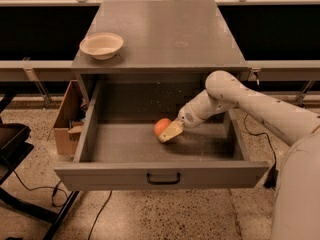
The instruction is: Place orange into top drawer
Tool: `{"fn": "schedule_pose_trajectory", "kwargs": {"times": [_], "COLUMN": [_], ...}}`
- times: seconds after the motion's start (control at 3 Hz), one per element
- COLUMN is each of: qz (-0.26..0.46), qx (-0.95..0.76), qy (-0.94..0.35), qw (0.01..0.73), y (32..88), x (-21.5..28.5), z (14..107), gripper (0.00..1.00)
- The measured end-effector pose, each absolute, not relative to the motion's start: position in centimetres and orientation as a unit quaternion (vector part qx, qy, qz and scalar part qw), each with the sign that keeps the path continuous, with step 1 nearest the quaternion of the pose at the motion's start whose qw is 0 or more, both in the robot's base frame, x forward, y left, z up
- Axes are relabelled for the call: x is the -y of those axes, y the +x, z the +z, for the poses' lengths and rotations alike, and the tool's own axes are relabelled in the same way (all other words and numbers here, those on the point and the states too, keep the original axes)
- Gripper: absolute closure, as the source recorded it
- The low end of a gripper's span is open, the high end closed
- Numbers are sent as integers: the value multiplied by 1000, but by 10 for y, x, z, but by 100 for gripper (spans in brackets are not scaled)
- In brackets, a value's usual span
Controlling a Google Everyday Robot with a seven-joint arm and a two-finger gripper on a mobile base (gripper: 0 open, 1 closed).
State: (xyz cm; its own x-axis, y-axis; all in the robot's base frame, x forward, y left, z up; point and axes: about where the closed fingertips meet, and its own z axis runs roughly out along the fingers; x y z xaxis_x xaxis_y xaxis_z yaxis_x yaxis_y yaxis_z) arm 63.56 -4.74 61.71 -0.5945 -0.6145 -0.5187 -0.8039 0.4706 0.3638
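One orange (pixel 161 126) is sitting low inside the open drawer (pixel 160 175), about midway across it. The gripper (pixel 169 132) is clasping it from the right, with a tan finger lying along its lower right side. Reaching in from the right, the arm (pixel 240 101) is crossing above the drawer's right wall, while a bowl (pixel 101 45) is resting near the left edge of the cabinet top (pixel 165 34) and a box (pixel 65 121) is standing just beside the drawer's left wall.
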Motion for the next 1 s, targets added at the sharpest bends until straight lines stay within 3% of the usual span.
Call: {"fn": "schedule_pose_trajectory", "kwargs": {"times": [0.33,0.67,1.0], "qz": [297,297,297], "qx": [-843,-843,-843], "qy": [-421,-421,-421], "qw": [157,157,157], "y": [635,635,635], "x": [45,45,45], "z": [613,613,613], "gripper": [82,52,29]}}
